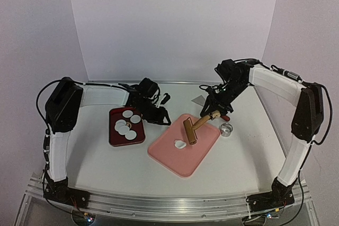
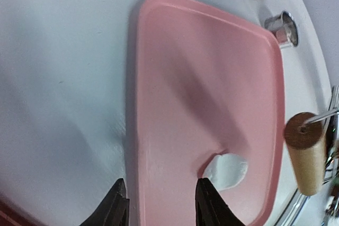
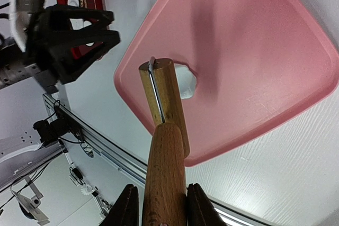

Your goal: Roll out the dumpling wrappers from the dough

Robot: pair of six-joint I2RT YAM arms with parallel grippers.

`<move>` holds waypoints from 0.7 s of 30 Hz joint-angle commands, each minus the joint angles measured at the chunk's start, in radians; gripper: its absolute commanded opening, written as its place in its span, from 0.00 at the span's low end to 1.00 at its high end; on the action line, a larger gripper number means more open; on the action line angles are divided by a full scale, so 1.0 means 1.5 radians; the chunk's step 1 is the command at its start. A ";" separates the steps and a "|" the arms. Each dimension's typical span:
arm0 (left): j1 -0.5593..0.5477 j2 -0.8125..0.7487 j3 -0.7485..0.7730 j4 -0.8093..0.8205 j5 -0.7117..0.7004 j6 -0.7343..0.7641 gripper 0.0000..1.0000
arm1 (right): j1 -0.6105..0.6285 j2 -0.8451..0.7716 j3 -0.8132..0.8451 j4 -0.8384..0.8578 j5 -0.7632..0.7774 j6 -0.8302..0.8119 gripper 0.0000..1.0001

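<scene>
White surface point(image 1: 106, 168), we see pink board point(image 1: 198, 154) | dough point(image 1: 180, 144) on board | our right gripper point(image 3: 161, 207) pinches rolling pin point(image 1: 189, 130) handle | our left gripper point(image 2: 161, 207) spread, empty | wrappers point(image 1: 125, 123) in red tray point(image 1: 114, 138)

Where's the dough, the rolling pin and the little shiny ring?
dough point(image 1: 180, 144), top view, middle of the white lump on the pink board.
rolling pin point(image 1: 190, 130), top view, middle of its wooden barrel.
ring point(image 1: 226, 129), top view, centre of the small metal ring.
</scene>
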 commanded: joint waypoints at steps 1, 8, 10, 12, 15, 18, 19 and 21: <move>0.001 -0.130 -0.081 0.047 -0.051 -0.176 0.40 | 0.009 0.016 0.032 -0.022 -0.020 -0.043 0.00; -0.019 -0.167 -0.118 -0.061 -0.081 -0.336 0.41 | 0.022 0.059 0.062 -0.023 0.004 -0.067 0.00; -0.027 -0.167 -0.128 -0.083 -0.078 -0.372 0.42 | 0.026 0.076 0.078 -0.024 0.009 -0.067 0.00; -0.038 -0.167 -0.133 -0.109 -0.085 -0.402 0.43 | 0.031 0.095 0.101 -0.026 0.012 -0.062 0.00; -0.047 -0.172 -0.150 -0.135 -0.098 -0.430 0.46 | 0.040 0.119 0.125 -0.027 0.009 -0.059 0.00; -0.048 -0.180 -0.171 -0.151 -0.098 -0.440 0.47 | 0.046 0.142 0.147 -0.037 0.019 -0.058 0.00; -0.047 -0.181 -0.174 -0.153 -0.097 -0.436 0.47 | 0.046 0.149 0.154 -0.043 0.024 -0.058 0.00; -0.047 -0.184 -0.178 -0.154 -0.089 -0.428 0.47 | 0.046 0.163 0.172 -0.056 0.037 -0.058 0.00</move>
